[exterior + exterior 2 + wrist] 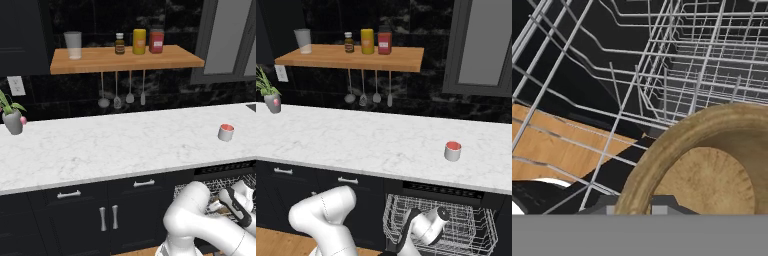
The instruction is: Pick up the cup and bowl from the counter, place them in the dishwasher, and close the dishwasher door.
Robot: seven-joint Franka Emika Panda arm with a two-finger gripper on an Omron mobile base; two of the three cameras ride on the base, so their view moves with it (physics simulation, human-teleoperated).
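The hand [637,206] gripped a wooden bowl's [712,165] rim inside the dishwasher [441,220] rack; the cup [452,150] sat on the tabletop [356,140].

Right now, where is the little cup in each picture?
Left base view: the cup stands on the counter, far right.
Right base view: the cup stands on the counter right of middle, above the dishwasher rack.
Hand view: not in it.
Shared landmark: the wooden shelf.
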